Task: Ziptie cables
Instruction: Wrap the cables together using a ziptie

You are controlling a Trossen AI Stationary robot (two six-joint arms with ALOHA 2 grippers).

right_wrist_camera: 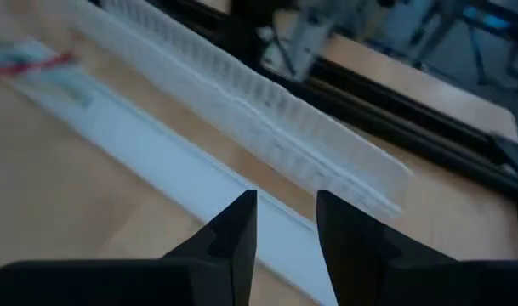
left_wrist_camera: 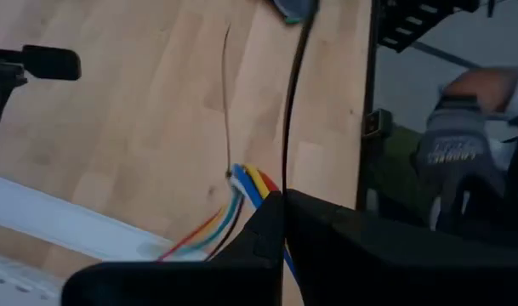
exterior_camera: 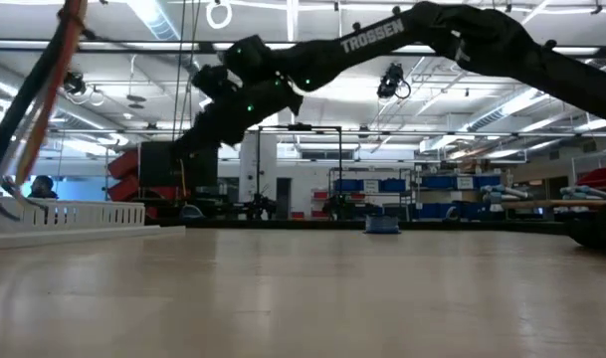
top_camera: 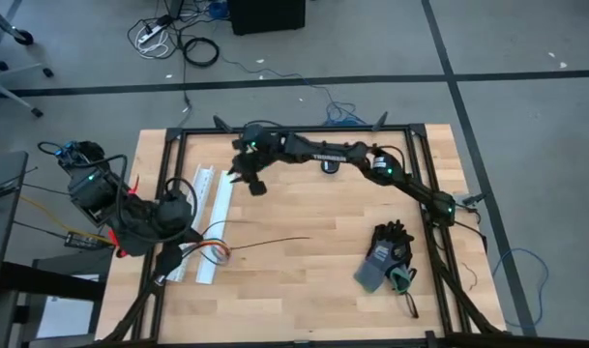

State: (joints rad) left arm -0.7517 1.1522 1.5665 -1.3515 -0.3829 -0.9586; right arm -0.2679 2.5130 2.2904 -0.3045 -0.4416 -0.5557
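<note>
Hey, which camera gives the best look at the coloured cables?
The left wrist view: the cables fan out just ahead of the left gripper. The high view shows them small beside the white channel. The right wrist view gives only a blurred streak; the low view only some, at its left edge.

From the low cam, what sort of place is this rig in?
Probably a robotics lab or workshop: a wooden bench with a black frame, ceiling strip lights over an open hall, and shelving with blue bins behind it.
</note>
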